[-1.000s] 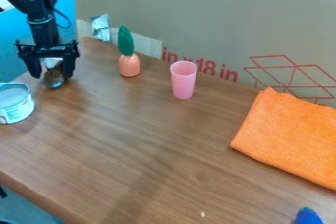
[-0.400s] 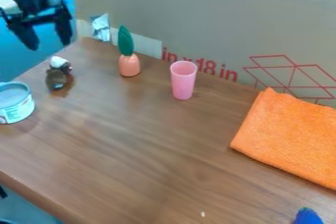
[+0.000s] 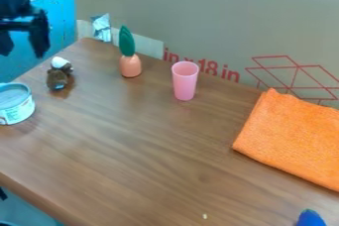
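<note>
At the upper left the gripper (image 3: 23,46) hangs open above and behind the table's left corner, holding nothing. Nearest to it, below and to the right, a small brown figure with a white top (image 3: 58,75) rests on the table. A white and teal tin (image 3: 16,103) stands at the left edge, in front of the figure. To the right are an orange carrot-like toy with a green leaf (image 3: 130,65) and an upright pink cup (image 3: 185,81). A folded orange cloth (image 3: 291,138) lies on the right.
The wooden table (image 3: 152,160) ends at a diagonal front-left edge. A tall cardboard panel (image 3: 198,17) borders the back, with a crumpled silvery piece (image 3: 101,27) at its left end. A blue object (image 3: 310,218) shows at the bottom right.
The gripper was around the brown figure a second ago. It has since risen off it and moved left, leaving the figure on the table. The other objects have stayed put.
</note>
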Action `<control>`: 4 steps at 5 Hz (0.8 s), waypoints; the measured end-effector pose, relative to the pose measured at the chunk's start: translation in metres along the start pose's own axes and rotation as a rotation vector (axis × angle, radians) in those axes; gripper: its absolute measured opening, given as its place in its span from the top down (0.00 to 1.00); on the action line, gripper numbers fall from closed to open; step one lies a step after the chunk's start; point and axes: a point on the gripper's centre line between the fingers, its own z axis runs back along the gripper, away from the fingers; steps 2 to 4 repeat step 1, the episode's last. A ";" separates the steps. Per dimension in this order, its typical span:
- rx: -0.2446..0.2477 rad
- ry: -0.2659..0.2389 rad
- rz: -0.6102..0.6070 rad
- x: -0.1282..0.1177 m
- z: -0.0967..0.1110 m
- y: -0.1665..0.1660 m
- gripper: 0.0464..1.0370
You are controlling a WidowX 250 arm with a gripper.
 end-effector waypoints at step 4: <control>0.065 0.020 -0.077 -0.004 0.005 -0.005 0.03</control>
